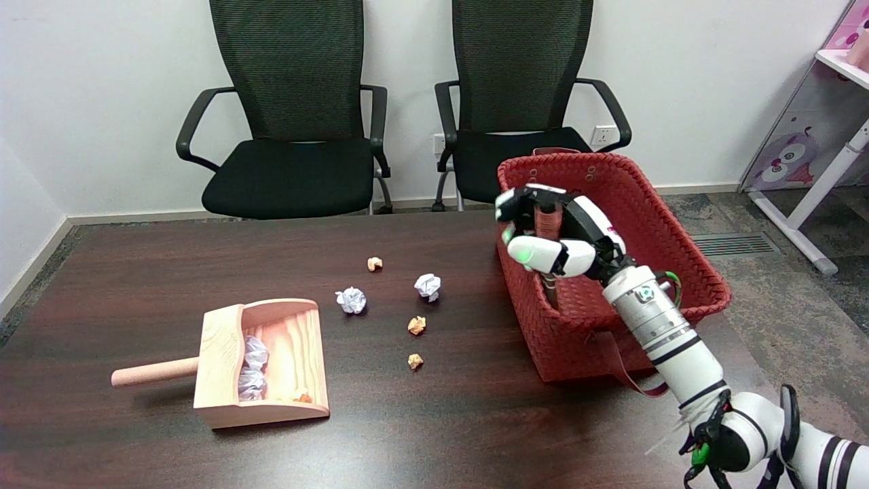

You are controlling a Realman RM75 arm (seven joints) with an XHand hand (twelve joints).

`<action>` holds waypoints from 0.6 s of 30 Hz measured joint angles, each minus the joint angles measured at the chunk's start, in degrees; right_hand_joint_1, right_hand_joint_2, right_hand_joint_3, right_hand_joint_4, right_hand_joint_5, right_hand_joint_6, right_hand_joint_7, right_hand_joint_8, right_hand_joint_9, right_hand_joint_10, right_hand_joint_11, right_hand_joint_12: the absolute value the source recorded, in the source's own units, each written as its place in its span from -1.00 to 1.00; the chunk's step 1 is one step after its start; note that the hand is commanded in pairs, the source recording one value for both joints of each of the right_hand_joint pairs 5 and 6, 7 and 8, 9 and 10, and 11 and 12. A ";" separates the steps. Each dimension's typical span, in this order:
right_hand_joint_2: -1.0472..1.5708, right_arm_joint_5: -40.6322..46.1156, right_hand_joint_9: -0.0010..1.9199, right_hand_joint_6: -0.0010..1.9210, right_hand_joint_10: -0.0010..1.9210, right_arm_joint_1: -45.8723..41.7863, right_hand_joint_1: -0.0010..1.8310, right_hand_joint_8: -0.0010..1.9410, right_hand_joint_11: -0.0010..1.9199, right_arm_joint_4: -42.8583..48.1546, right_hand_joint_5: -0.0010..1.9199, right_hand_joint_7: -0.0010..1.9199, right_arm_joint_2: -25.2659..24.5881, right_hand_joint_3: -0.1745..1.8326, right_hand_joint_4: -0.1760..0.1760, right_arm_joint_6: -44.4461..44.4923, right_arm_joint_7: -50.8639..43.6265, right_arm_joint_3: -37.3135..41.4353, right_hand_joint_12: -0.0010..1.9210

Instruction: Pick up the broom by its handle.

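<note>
red woven basket (652, 224) at table's (136, 272) right edge, right hand (553, 234) over it, fingers (536, 252) curled around broom handle (545, 219)

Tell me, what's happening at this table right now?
The robot's right hand is over the red basket, its fingers curled around a brownish upright handle, seemingly the broom's. On the table, a wooden dustpan holds crumpled paper, with more scraps loose nearby.

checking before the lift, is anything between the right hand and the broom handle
Nothing visible is. The right hand is already curled around the broom handle, which stands upright in the red basket. Only the basket's walls surround it, and above the handle there is nothing.
</note>
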 measured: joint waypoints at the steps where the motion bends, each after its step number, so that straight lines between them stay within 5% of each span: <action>1: -0.06 -0.04 0.48 0.13 0.48 0.07 -0.06 0.12 0.75 0.06 0.13 0.13 -0.11 -0.25 -0.05 0.06 -0.06 -0.05 0.75; 2: -0.05 -0.06 0.52 0.11 0.52 0.16 -0.06 0.10 0.78 0.11 0.11 0.11 -0.25 -0.24 -0.23 0.09 -0.13 -0.07 0.78; 3: -0.04 -0.08 0.54 0.08 0.54 0.27 -0.06 0.07 0.80 0.17 0.08 0.08 -0.39 -0.25 -0.71 0.11 -0.19 -0.10 0.80; 4: -0.03 -0.11 0.56 0.06 0.56 0.33 -0.06 0.05 0.81 0.21 0.06 0.06 -0.50 -0.22 -0.94 0.11 -0.25 -0.12 0.81; 8: 0.00 -0.20 0.61 0.05 0.61 0.60 -0.06 0.04 0.85 0.38 0.06 0.06 -0.91 -0.18 -1.00 0.16 -0.45 -0.26 0.85; 9: 0.01 -0.21 0.65 0.12 0.64 0.64 -0.06 0.11 0.86 0.42 0.12 0.12 -0.99 -0.17 -0.44 0.17 -0.48 -0.28 0.86; 10: 0.02 -0.21 0.69 0.21 0.69 0.69 -0.07 0.19 0.87 0.47 0.21 0.21 -1.07 -0.16 0.55 0.17 -0.52 -0.30 0.87; 11: 0.03 -0.21 0.72 0.27 0.72 0.75 -0.08 0.26 0.88 0.50 0.27 0.27 -1.15 -0.16 1.00 0.17 -0.54 -0.31 0.88; 18: 0.07 -0.23 0.89 0.67 0.89 1.08 -0.11 0.65 0.93 0.81 0.67 0.67 -1.68 -0.11 1.00 0.19 -0.71 -0.31 0.93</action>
